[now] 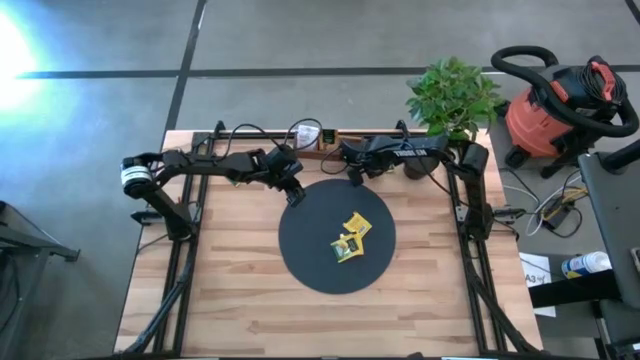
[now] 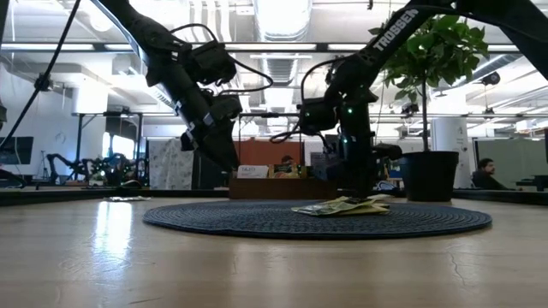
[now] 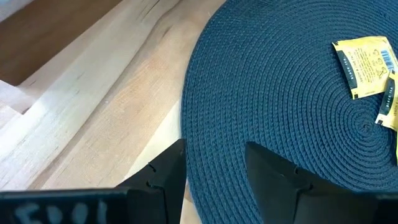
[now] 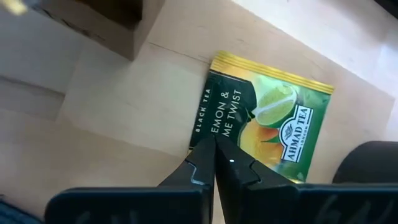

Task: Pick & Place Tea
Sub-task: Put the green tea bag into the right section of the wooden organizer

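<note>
A grey concrete floor (image 1: 330, 40) crossed by dark seams is seen around the worktop (image 1: 240, 290), whose surface is made of pale wood planks. A bright glare (image 1: 20, 50) is cast on the floor at the far left corner. A potted plant (image 1: 452, 95) is set at the worktop's far right corner, and a red shop vacuum (image 1: 555, 110) with a black hose is parked on the floor beside it. In the low view, a ceiling (image 2: 282, 26) hung with ducts and strip lights is shown, with white columns (image 2: 90, 128) and glass partitions behind. A seated person (image 2: 486, 175) is seen at the far right.
</note>
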### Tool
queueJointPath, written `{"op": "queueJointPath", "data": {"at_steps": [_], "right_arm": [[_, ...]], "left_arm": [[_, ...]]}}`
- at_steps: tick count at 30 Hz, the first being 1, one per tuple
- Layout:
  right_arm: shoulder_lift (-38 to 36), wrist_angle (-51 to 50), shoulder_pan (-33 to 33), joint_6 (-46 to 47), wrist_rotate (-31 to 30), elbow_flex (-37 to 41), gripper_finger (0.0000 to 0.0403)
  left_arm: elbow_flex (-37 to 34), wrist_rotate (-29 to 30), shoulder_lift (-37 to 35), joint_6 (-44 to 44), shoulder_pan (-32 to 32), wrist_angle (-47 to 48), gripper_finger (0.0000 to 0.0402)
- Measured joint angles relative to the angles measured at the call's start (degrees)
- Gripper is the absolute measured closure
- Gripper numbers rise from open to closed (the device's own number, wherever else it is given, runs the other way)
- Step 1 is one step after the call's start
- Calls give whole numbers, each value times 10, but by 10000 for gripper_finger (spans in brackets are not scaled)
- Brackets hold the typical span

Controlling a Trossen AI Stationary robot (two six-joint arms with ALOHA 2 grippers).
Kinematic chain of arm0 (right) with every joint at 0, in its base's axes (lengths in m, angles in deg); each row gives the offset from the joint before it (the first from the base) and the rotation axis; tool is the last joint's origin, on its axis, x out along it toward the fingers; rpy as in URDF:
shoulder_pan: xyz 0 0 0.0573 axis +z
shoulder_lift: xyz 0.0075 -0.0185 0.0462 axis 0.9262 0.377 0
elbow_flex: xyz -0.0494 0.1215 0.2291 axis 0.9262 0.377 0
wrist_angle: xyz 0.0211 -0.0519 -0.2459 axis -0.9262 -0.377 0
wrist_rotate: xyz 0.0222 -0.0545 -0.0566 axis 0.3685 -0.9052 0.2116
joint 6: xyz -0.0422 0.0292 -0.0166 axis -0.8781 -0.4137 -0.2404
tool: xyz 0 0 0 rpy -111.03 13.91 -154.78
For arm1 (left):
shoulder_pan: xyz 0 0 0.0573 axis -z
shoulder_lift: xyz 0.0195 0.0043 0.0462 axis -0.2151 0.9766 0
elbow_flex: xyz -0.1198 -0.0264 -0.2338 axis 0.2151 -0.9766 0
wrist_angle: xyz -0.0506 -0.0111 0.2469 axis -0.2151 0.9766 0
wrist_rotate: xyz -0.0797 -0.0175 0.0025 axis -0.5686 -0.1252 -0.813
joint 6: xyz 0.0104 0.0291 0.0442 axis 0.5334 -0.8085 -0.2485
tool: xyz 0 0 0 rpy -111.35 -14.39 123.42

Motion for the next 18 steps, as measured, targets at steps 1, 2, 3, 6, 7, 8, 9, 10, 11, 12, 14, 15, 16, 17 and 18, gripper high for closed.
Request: {"op": "queueJointPath", "data": {"at_steps": [1, 2, 3, 6, 7, 8, 9, 10, 11, 12, 14, 15, 16, 17, 18], "right_arm": [[0, 3, 0, -4, 0, 1, 394], [0, 6, 0, -9, 2, 2, 394], [0, 9, 0, -14, 9, 2, 394], [-1, 15, -1, -18, 31, 2, 394], [-2, 15, 0, -18, 38, 2, 394], [-2, 15, 2, -18, 47, 2, 394], [-2, 15, 5, -19, 59, 1, 394], [-3, 16, 9, -19, 73, 1, 394], [-3, 16, 13, -19, 87, 1, 394], [-3, 17, 18, -19, 103, 0, 394], [-4, 19, 29, -19, 130, 0, 394], [-4, 21, 35, -19, 144, 0, 394], [-3, 24, 41, -20, 160, 0, 394], [-3, 28, 47, -21, 175, -2, 394], [-3, 32, 52, -20, 188, -4, 394]], "left_arm": [[0, 0, 0, 0, 0, 0, 243], [0, 0, 0, 0, 0, -1, 243], [0, 0, 0, 0, 0, -2, 243], [0, 0, 0, 0, 0, -9, 243], [0, 0, 0, 0, 0, -11, 243], [0, 0, 0, 0, 0, -12, 243], [0, 0, 0, 0, 0, -13, 243], [0, 0, 0, 0, 0, -15, 243], [0, 0, 0, 0, 0, -17, 243], [0, 0, 0, 0, 0, -17, 243], [0, 0, 0, 1, 0, -20, 243], [0, 0, 0, 1, 0, -21, 243], [0, 0, 0, 1, 0, -22, 243], [0, 0, 0, 1, 0, -23, 243], [0, 0, 0, 1, 0, -22, 243]]}}
